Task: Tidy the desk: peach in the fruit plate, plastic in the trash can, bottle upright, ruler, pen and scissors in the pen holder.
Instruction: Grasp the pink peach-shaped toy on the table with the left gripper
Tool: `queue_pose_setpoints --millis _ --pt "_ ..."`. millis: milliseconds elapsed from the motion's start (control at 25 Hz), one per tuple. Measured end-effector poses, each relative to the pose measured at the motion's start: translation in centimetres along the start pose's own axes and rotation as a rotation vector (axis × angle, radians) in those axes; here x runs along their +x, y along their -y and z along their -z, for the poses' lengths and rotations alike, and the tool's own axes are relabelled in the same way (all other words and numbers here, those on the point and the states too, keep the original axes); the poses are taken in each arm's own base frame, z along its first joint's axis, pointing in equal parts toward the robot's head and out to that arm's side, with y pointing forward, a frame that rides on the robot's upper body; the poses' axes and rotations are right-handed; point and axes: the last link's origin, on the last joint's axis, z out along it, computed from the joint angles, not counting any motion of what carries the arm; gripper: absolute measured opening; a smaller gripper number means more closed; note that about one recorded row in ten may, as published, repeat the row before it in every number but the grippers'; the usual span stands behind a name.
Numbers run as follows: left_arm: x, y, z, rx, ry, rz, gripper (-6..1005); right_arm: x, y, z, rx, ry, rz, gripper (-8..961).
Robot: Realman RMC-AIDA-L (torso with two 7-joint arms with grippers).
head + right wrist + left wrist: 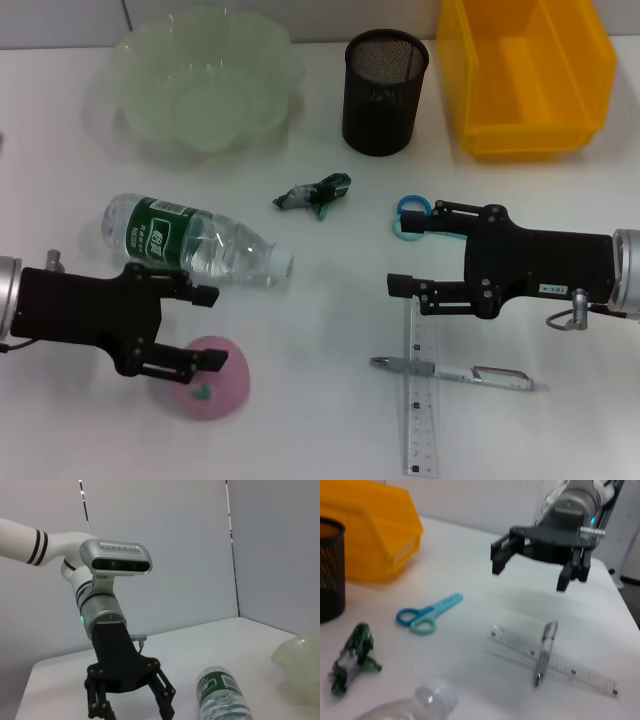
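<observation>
A pink peach (210, 385) lies near the front left, partly under the lower finger of my open left gripper (200, 332), which hovers between it and the bottle (190, 240) lying on its side. Crumpled green plastic (315, 193) sits mid-table. My right gripper (410, 250) is open and empty, partly covering the blue scissors (412, 218), just behind the clear ruler (420, 400) and the pen (455, 372) lying across it. The left wrist view shows the scissors (427, 614), ruler (580, 672), pen (545, 650) and right gripper (530, 577). The right wrist view shows the left gripper (131, 712) and bottle (222, 697).
At the back stand the pale green fruit plate (135, 75) on the left, the black mesh pen holder (385, 90) in the middle and the yellow trash can (525, 75) on the right.
</observation>
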Motion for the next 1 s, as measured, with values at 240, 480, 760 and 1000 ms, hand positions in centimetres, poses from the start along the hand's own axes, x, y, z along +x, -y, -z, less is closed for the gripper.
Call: queue_pose_setpoints --millis 240,480,760,1000 --pt "-0.73 0.05 0.21 -0.016 0.082 0.020 799 0.01 0.08 -0.03 0.003 -0.003 -0.006 790" --pt "-0.76 0.08 0.20 -0.025 0.103 0.024 799 0.15 0.09 -0.09 0.000 -0.017 -0.011 790" --pt "-0.85 0.00 0.17 -0.037 0.121 0.023 798 0.28 -0.13 0.10 -0.039 -0.061 -0.031 790" --pt "-0.86 -0.04 0.02 -0.041 0.125 0.022 793 -0.24 -0.45 0.73 -0.102 -0.084 -0.049 790"
